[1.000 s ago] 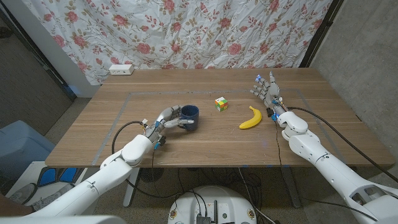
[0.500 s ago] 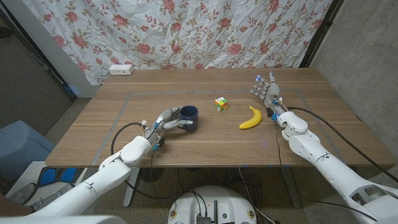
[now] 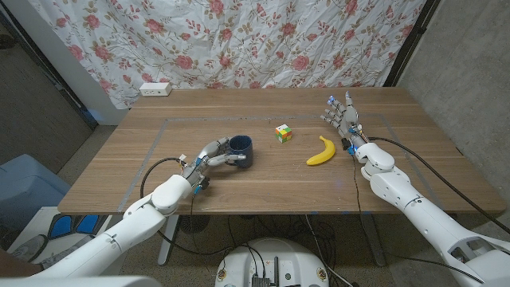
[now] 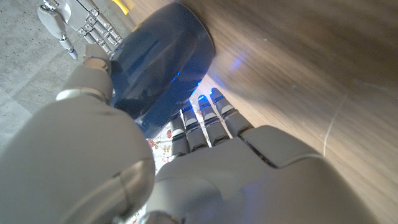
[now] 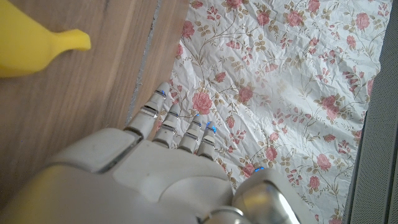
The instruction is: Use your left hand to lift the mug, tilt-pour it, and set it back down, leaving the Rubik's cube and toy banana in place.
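A dark blue mug (image 3: 241, 149) stands left of the table's middle, and my left hand (image 3: 213, 155) grips it from its left side, fingers wrapped round the body. In the left wrist view the mug (image 4: 161, 62) lies between the thumb and the fingers of my left hand (image 4: 205, 168). A Rubik's cube (image 3: 284, 133) sits right of the mug, apart from it. Further right lies a yellow toy banana (image 3: 321, 151). My right hand (image 3: 343, 116) stands beyond the banana, fingers spread and holding nothing; the banana's tip (image 5: 37, 43) shows beside it.
A taped rectangle (image 3: 171, 121) marks the wooden table (image 3: 263, 187). A white power strip (image 3: 155, 89) lies at the far left edge. A flowered curtain (image 3: 239, 40) hangs behind the table. A blue bin (image 3: 28, 187) stands on the floor at the left.
The mug and my left hand have shifted a little to the left together. Cube, banana and right hand have stayed where they were.
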Available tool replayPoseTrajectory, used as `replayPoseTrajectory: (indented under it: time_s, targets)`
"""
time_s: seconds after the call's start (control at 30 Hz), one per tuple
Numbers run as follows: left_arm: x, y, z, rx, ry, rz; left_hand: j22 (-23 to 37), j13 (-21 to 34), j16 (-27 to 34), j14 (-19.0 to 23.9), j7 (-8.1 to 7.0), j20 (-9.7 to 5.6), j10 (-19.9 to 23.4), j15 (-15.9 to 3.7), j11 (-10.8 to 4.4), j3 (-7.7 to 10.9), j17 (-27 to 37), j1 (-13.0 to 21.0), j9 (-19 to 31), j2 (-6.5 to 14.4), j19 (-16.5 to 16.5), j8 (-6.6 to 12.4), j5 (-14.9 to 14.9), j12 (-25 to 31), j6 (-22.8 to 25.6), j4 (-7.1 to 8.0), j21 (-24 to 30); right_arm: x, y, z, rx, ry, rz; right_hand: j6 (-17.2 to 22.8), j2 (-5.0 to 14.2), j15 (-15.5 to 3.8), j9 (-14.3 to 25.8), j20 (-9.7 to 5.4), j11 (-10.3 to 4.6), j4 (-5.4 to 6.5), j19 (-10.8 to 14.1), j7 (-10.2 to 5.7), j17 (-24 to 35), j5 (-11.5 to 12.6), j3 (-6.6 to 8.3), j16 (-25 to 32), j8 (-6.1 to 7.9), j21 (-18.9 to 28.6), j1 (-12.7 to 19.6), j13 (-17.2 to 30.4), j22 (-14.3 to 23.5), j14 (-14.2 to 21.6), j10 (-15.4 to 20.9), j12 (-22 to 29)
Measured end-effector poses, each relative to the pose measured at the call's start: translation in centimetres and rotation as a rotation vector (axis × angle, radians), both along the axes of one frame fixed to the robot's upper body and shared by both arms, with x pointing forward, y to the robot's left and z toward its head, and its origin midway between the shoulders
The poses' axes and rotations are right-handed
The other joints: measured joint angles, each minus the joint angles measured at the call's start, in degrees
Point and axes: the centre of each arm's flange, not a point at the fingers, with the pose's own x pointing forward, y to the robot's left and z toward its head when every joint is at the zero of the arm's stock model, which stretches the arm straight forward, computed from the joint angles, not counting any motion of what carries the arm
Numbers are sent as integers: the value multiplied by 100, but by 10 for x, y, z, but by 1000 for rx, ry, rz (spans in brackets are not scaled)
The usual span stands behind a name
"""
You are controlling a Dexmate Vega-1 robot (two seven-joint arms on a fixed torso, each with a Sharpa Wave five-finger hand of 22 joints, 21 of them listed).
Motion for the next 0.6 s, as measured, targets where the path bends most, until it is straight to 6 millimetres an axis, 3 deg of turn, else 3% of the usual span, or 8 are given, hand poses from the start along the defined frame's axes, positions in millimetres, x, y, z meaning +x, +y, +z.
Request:
replayPoseTrajectory:
  time_s: [0.23, 0.53, 0.6]
  targets:
    - [1, 2, 1, 1, 3, 5, -27, -208, 0, -244, 34, 1, -260, 125, 144, -32, -58, -163, -4, 163, -137, -310, 21, -115, -94, 32, -43, 0, 0, 0, 0, 0, 0, 0, 0, 0, 0, 0, 0, 0, 0, 0, 0, 0, 0, 0, 0, 0, 0, 0, 0, 0, 0, 0]
    - [4, 5, 6, 2, -5, 8, -26, -403, -12, -406, 34, -13, -485, 99, 204, -55, -84, -221, -4, 223, -215, -560, 21, -156, -239, 55, -43, 0, 0, 0, 0, 0, 0, 0, 0, 0, 0, 0, 0, 0, 0, 0, 0, 0, 0, 0, 0, 0, 0, 0, 0, 0, 0, 0]
    - [4, 6, 7, 3, -6, 7, -26, -439, -22, -425, 33, -8, -527, 101, 206, -55, -84, -37, -12, 407, -250, -631, 21, -178, -319, 55, -43, 0, 0, 0, 0, 0, 0, 0, 0, 0, 0, 0, 0, 0, 0, 0, 0, 0, 0, 0, 0, 0, 0, 0, 0, 0, 0, 0]
